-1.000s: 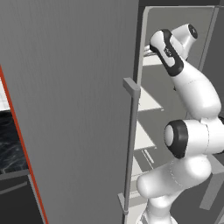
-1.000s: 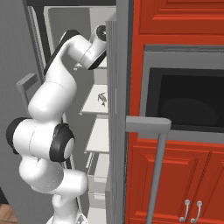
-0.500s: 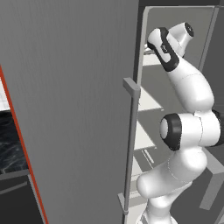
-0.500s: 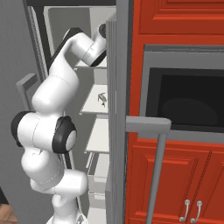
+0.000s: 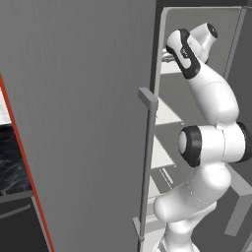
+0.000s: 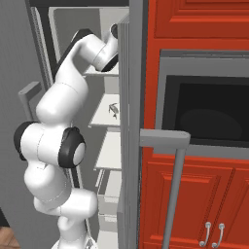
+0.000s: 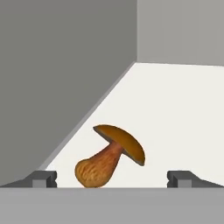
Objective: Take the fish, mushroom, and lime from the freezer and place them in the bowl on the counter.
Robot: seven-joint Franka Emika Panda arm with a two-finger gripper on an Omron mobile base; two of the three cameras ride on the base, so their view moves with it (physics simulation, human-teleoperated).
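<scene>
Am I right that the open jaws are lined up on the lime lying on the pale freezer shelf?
Not quite: it is the mushroom, not a lime. The hand view shows its brown-orange cap and tan stem lying tilted on the pale shelf of the freezer, between the open jaws.

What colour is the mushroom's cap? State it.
Brown-orange cap on the mushroom, above a paler, speckled stem; clearest in the hand view.

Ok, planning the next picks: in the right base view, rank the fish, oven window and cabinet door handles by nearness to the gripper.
1. Fish, on the shelf below.
2. Oven window, right, past the freezer door.
3. Cabinet door handles, bottom right.
</scene>
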